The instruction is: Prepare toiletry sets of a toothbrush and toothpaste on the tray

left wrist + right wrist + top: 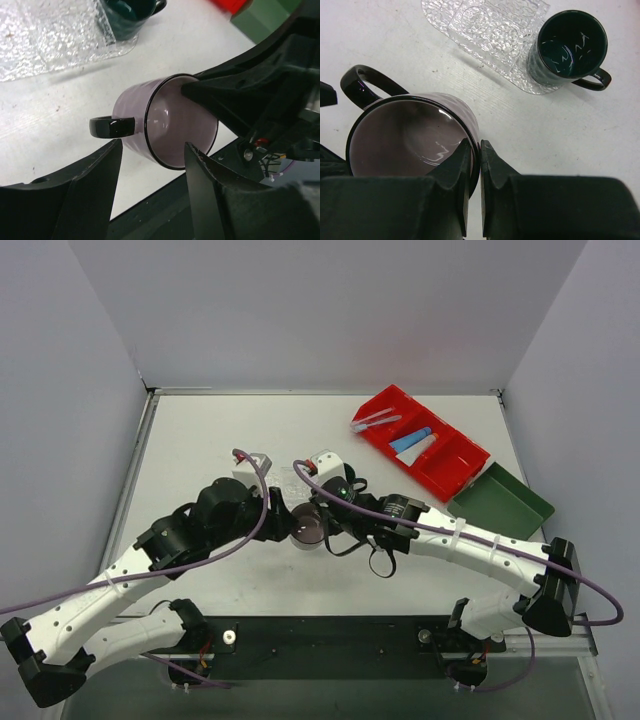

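The clear glittery tray lies on the white table and also shows in the left wrist view; a dark green mug stands on it. Pale toothbrushes, a blue tube and a white tube lie in the red bin at the back right. My right gripper is shut on the rim of a mauve cup, one finger inside and one outside. My left gripper stands open just short of the same cup, its fingers not touching it.
A dark green mug stands upright on the end of the clear tray. A dark green rectangular tray sits beside the red bin at the right. Both arms meet over the table's middle, hiding the clear tray in the top view.
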Tool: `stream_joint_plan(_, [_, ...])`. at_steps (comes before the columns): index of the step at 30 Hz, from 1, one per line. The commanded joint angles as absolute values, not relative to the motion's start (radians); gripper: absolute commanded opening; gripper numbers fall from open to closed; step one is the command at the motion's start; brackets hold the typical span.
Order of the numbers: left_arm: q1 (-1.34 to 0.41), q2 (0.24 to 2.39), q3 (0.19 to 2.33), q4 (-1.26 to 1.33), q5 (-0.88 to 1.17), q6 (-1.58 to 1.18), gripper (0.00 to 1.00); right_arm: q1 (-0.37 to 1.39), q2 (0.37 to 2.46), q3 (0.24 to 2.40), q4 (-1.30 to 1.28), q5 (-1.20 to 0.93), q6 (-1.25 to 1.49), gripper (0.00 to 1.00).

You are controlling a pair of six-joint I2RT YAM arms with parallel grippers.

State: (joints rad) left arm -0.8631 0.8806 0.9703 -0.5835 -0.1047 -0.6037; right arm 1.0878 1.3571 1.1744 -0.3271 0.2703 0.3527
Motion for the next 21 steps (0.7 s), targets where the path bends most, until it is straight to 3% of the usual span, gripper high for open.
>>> stream_joint_plan(1, [-0.867,0.890,1.006,-0.676,-0.120,-0.655,0.61,1.120,1.370,1.256,-0.230,0.359,0.334,0.00])
stream_joint_plan(14, [-0.867,0.925,0.931,-0.652,-0.189,-0.699,0.59,1.154,1.413,1.255,-0.193,0.391,0.322,0.00])
stream_joint_plan(21, [-0.868,0.949,0.916,-0.618,-0.209,-0.712,0.48,1.206,1.439,1.256,-0.176,0.468,0.343,0.00])
